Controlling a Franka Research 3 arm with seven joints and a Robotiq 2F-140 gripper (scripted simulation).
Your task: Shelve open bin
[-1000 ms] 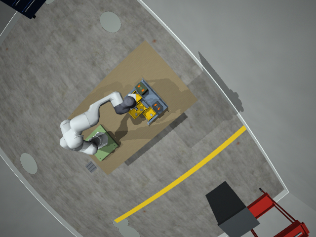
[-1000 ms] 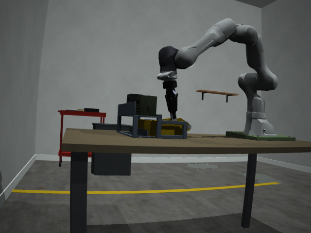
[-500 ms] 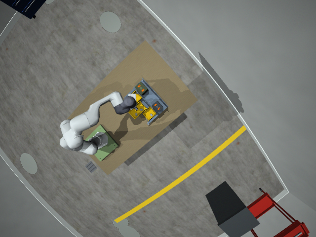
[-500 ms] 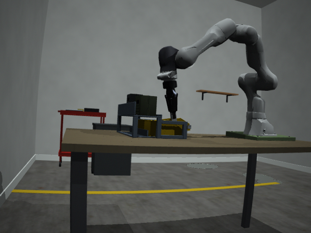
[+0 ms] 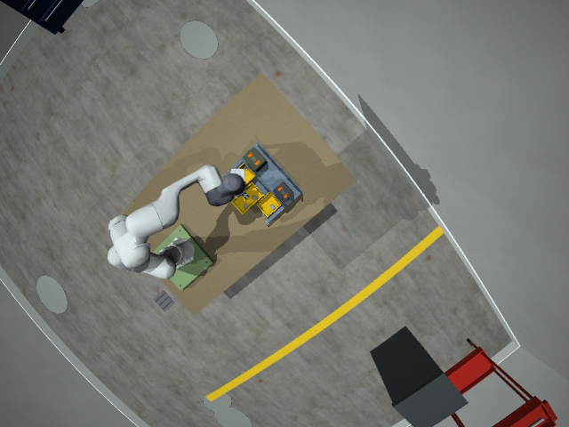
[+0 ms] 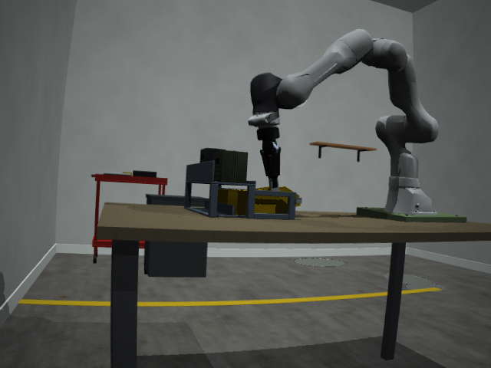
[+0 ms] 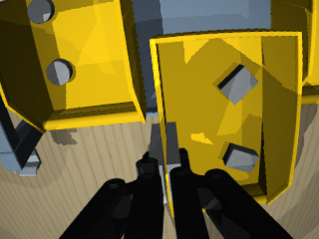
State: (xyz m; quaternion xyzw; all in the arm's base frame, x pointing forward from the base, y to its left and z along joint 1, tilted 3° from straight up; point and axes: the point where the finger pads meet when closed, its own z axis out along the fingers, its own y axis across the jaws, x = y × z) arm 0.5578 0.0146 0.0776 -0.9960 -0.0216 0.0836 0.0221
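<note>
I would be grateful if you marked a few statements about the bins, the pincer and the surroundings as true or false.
1. The yellow bin in front of the wrist camera holds two grey blocks. True.
2. The pincer stands wide open above the bin. False: it is shut on the bin's thin side wall.
3. The neighbouring bin holds two round grey parts. True.
4. The arm stands on a red base plate. False: the plate is green.
5. A red cart stands behind the table. True.
</note>
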